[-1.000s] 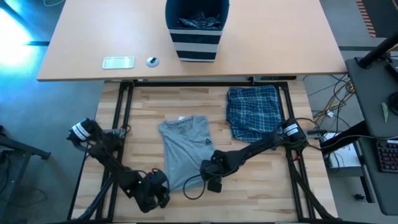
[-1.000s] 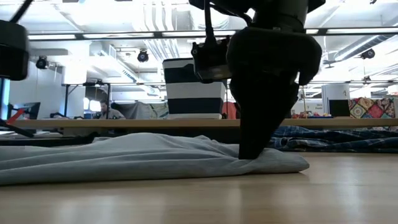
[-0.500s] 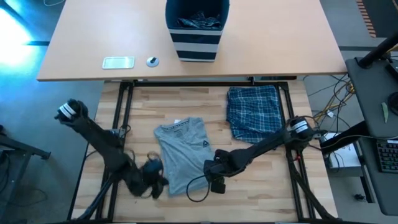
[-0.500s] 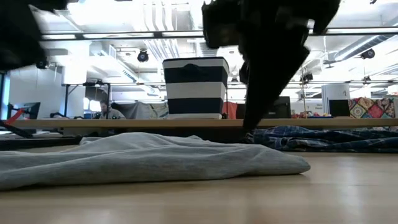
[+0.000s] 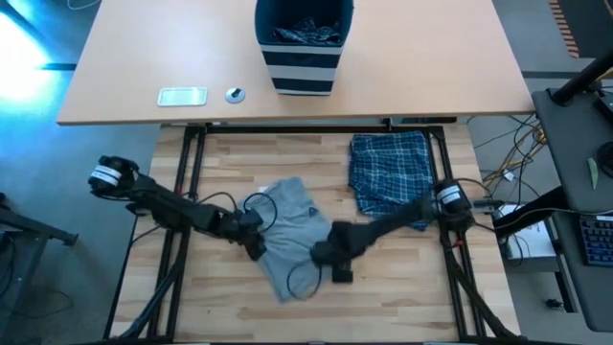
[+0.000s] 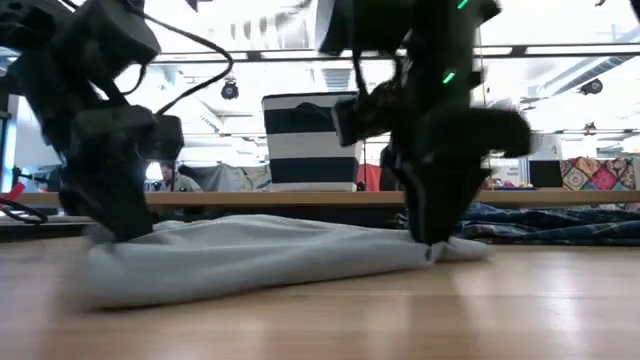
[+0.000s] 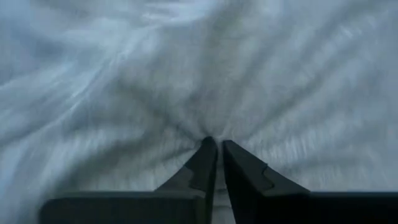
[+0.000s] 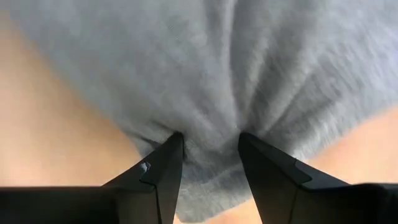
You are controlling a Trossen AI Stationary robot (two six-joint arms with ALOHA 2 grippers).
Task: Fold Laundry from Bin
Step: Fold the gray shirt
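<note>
Laundry here means the grey T-shirt (image 5: 285, 230), and both claws are already on it. The left claw (image 5: 253, 240) sits pinched tight on the shirt's left edge, its fingers (image 7: 208, 163) nearly touching with cloth puckered between them. The right claw (image 5: 330, 257) grips the opposite, right edge with a thick bunch of fabric between its part-spread fingers (image 8: 163, 167). From each claw the shirt runs inward toward the other, so it spans the gap between them, lying crumpled and skewed on the worktop (image 5: 402, 287). Its long axis runs away from the claws toward the bin (image 5: 303, 43), collar end on the bin side, hem nearest the worktop's front edge. Both arms are equally close. Judging by this, the coming move depends on both claws moving together. Beyond the right claw, well apart, lie the folded plaid shorts (image 5: 388, 171).
</note>
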